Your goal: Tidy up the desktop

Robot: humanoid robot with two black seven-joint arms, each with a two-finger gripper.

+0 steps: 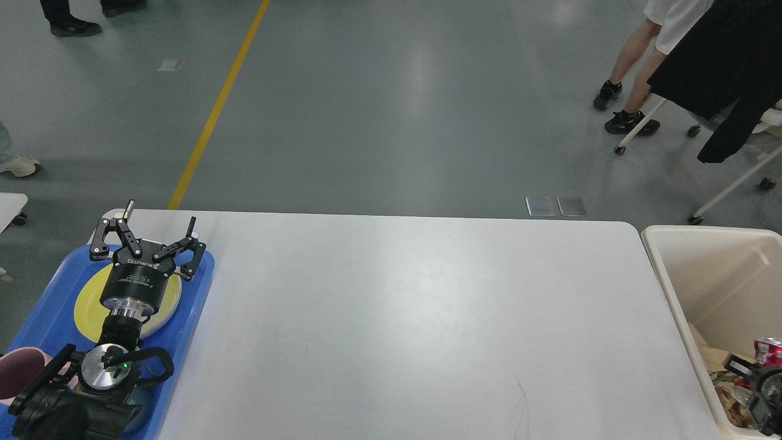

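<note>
The desktop [415, 318] is a wide white tabletop with rounded corners, bare across its middle. My left gripper [159, 217] hovers open over the far end of a blue tray [36, 318], with nothing between its fingers. My right gripper [757, 388] shows only as a dark shape low inside the cream bin [663, 256] at the right edge, and its fingers cannot be told apart. It holds a red can [768, 349] over crumpled paper.
The blue tray holds a yellow plate [85, 305] under my left wrist and a pink cup [15, 373] at the near left. Brown paper waste [708, 363] fills the bin's bottom. People and a wheeled chair [733, 177] stand on the floor beyond the table.
</note>
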